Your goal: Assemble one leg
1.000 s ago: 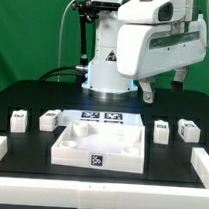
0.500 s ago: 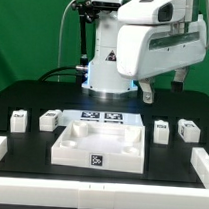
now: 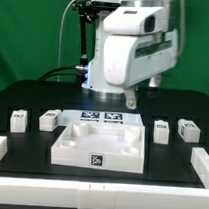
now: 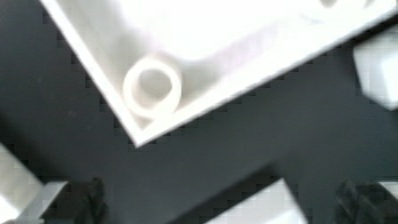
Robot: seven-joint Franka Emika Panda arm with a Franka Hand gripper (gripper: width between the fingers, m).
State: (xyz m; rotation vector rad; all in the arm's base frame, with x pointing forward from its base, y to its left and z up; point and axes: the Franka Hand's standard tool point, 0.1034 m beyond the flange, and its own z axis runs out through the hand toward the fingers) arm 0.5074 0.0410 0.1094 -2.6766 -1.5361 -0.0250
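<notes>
Four stubby white legs with marker tags stand on the black table, two at the exterior view's left [image 3: 19, 119] [image 3: 50, 118] and two at its right [image 3: 161, 129] [image 3: 187, 130]. The large white tabletop [image 3: 98, 150] lies in the middle at the front. My gripper [image 3: 132, 97] hangs above the table behind the tabletop, holding nothing. In the blurred wrist view the gripper [image 4: 222, 200] is open, with dark fingers [image 4: 80, 198] at both edges. A tabletop corner with a round socket [image 4: 151, 85] lies beyond them.
The marker board [image 3: 102, 117] lies flat between the tabletop and the arm's base. A low white wall [image 3: 1, 152] borders the work area at the front and both sides. Cables hang behind the arm at the exterior view's left.
The arm's hand has swung toward the exterior view's left and turned. The legs and the tabletop have not moved.
</notes>
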